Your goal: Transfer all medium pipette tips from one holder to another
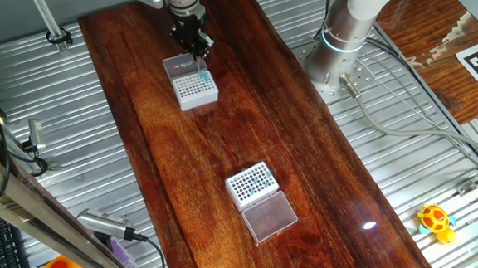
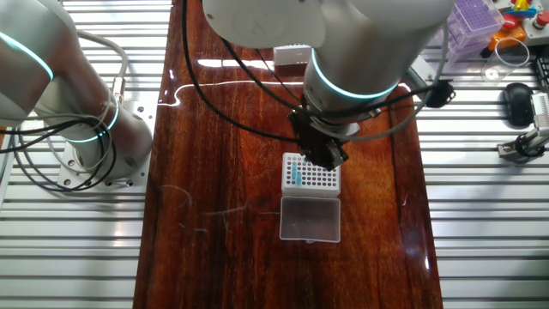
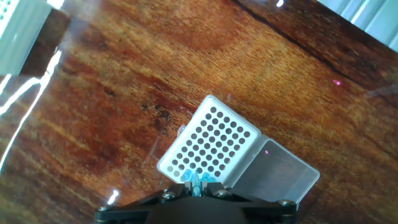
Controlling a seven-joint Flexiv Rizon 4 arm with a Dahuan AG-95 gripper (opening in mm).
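My gripper (image 1: 200, 50) hangs just over the far white holder (image 1: 193, 90) and is shut on one medium pipette tip (image 1: 202, 66), a slender teal cone pointing down. In the hand view the held tip (image 3: 197, 182) sits between the fingers, over the holder's (image 3: 211, 142) near edge, where a few blue tips (image 3: 186, 176) stand in the holes. The other fixed view shows a teal row of tips (image 2: 294, 175) along the left side of that holder (image 2: 317, 178). The second holder (image 1: 251, 185) stands nearer the front and carries several teal tips (image 1: 257, 183).
Each holder has its clear lid lying open beside it: the far holder's lid (image 1: 177, 65) and the near holder's lid (image 1: 270, 216). The robot base (image 1: 342, 40) and its cables (image 1: 406, 119) are at the right. A yellow toy (image 1: 436, 221) lies on the metal surface off the wooden board.
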